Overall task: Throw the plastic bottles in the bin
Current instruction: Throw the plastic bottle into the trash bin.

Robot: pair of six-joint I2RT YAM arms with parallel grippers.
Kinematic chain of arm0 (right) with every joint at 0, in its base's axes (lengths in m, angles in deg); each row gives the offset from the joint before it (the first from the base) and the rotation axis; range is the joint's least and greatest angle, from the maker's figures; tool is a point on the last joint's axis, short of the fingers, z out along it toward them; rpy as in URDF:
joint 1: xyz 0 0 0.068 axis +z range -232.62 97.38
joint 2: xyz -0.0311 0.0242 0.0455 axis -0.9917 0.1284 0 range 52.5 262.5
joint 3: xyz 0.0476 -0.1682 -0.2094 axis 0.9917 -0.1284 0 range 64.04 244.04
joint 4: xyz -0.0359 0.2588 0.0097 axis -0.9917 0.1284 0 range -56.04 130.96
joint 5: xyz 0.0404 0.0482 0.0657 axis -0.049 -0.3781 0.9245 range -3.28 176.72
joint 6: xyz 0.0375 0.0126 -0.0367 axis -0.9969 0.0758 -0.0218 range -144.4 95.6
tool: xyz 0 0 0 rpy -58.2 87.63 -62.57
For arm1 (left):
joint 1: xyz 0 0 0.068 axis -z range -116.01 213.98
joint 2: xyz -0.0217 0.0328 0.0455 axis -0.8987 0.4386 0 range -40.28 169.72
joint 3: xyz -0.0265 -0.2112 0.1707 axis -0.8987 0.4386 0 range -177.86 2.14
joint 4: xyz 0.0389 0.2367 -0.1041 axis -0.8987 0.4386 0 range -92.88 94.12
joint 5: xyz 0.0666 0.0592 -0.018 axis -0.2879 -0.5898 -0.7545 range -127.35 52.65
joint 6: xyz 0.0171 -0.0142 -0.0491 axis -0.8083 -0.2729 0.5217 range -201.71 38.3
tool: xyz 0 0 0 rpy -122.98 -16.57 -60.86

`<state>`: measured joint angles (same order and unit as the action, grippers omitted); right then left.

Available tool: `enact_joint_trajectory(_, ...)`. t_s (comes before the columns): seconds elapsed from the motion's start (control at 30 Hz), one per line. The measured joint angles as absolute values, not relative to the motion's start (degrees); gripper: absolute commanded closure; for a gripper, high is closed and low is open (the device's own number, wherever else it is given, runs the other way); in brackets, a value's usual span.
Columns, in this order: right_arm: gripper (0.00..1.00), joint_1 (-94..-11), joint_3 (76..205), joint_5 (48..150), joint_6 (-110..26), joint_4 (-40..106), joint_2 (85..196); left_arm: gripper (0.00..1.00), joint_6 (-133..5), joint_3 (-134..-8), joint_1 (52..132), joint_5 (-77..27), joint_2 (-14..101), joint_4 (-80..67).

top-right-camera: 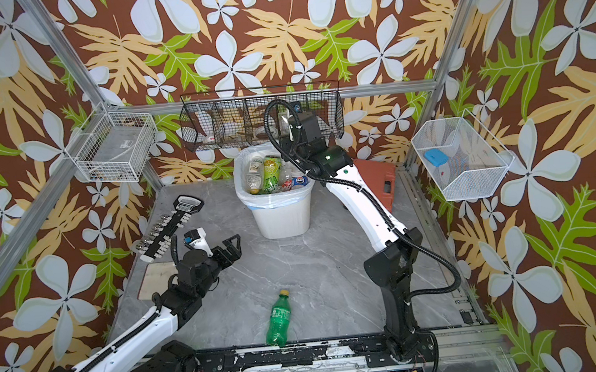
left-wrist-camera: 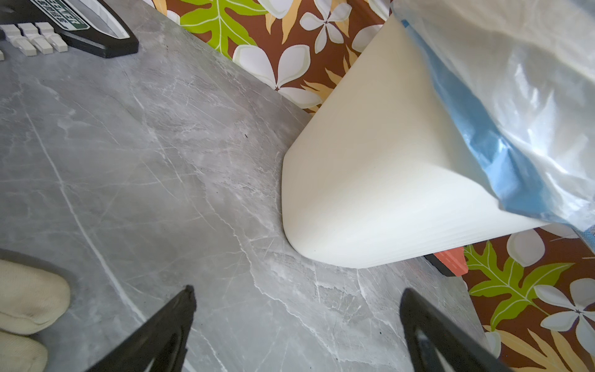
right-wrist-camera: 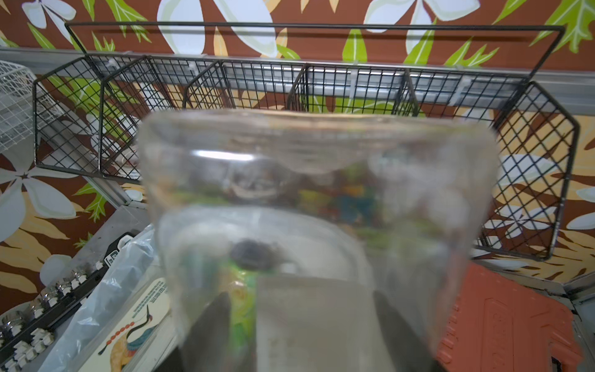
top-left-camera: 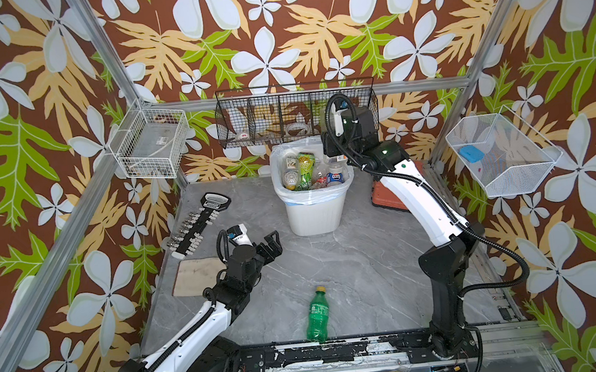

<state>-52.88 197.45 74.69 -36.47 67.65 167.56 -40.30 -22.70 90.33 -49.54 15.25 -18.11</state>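
Observation:
The white bin [top-left-camera: 316, 215] [top-right-camera: 284, 218] stands at the back middle, lined with a bag and holding several plastic bottles [top-left-camera: 304, 169]. My right gripper [top-left-camera: 331, 148] [right-wrist-camera: 302, 299] hangs over the bin's right rim. A clear bottle [right-wrist-camera: 315, 180] fills its wrist view, blurred, with both fingers seen dimly through it. Whether they still grip it does not show. A green bottle [top-left-camera: 315, 315] [top-right-camera: 278, 319] with a yellow cap lies near the table's front edge. My left gripper [top-left-camera: 274, 243] [left-wrist-camera: 297, 293] is open and empty, low over the table left of the bin [left-wrist-camera: 370, 180].
A black socket rail [top-left-camera: 199, 222] and a beige cloth [top-left-camera: 195, 277] lie at the left. An orange-red case [top-left-camera: 387, 197] sits right of the bin, under my right arm. Wire baskets hang on the walls: black [top-left-camera: 295, 112], white [top-left-camera: 149, 143], white [top-left-camera: 502, 154].

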Motion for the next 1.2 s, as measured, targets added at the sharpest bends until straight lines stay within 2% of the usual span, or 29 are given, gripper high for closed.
enact_joint_trajectory(0.03, 0.03, -52.9, 197.6, 75.0, -36.5, 68.1, 167.8, 0.0, -40.3, -22.7, 90.3, -49.5, 15.3, -18.1)
enact_joint_trajectory(0.1, 0.0, -52.9, 197.6, 75.1, -36.3, 69.1, 168.0, 0.0, -40.3, -23.1, 90.3, -49.5, 15.7, -17.7)
enact_joint_trajectory(0.3, 0.0, -53.2, 192.6, 74.1, -36.4, 68.4, 161.4, 0.0, -40.3, -23.6, 90.3, -49.3, 16.4, -17.6)
enact_joint_trajectory(0.4, 0.01, -53.3, 185.6, 72.3, -36.5, 64.7, 154.7, 0.0, -40.1, -23.7, 90.3, -49.0, 16.9, -18.1)
enact_joint_trajectory(0.5, 0.0, -53.5, 173.5, 70.4, -37.7, 59.3, 146.0, 0.0, -40.1, -24.1, 90.3, -48.7, 17.8, -17.9)
enact_joint_trajectory(0.7, 0.01, -54.3, 135.5, 68.4, -41.8, 43.5, 124.4, 0.0, -39.8, -24.3, 90.3, -47.1, 19.2, -19.2)
enact_joint_trajectory(0.8, 0.0, -56.4, 125.8, 68.3, -45.7, 40.7, 119.3, 0.0, -39.6, -24.5, 90.3, -46.0, 19.7, -19.0)
enact_joint_trajectory(1.03, 0.0, -58.1, 125.6, 67.8, -48.7, 39.8, 118.6, 0.0, -38.6, -24.9, 90.3, -43.4, 19.4, -16.4)
enact_joint_trajectory(1.2, 0.01, -58.2, 126.0, 67.7, -49.6, 39.6, 119.3, 0.02, -37.9, -23.9, 90.4, -39.1, 14.7, -10.0)
